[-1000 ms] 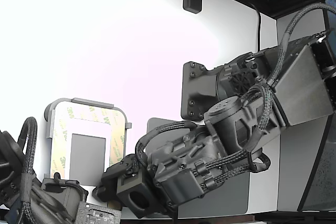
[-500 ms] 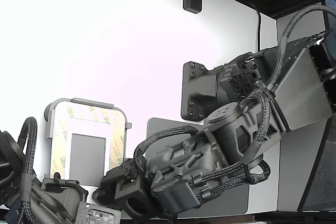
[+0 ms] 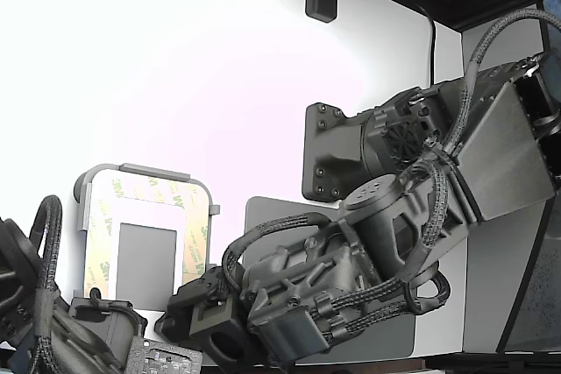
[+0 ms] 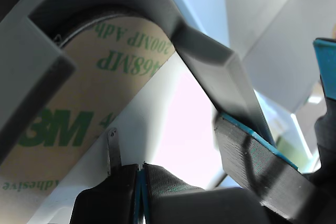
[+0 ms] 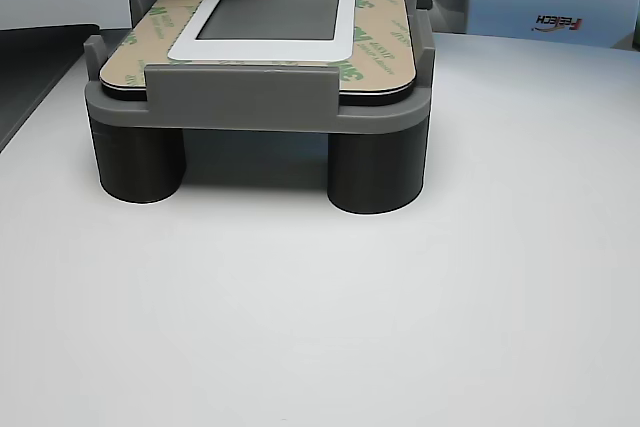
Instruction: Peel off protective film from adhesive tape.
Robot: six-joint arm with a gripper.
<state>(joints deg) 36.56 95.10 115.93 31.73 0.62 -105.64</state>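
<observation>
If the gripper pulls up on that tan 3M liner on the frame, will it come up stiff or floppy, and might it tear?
The liner looks paper-thin and lies flat round the white panel, so it would probably bend and curl, not stay stiff. It is a narrow band, so a sideways tug might tear it. The grey holder looks chunky and would likely stay put.

A grey holder with raised edge walls stands on two dark round legs on a white table. In the exterior view, a large grey mat lies to the holder's right. Behind the holder in the other view sits a pale box (red lettering, unreadable).
</observation>
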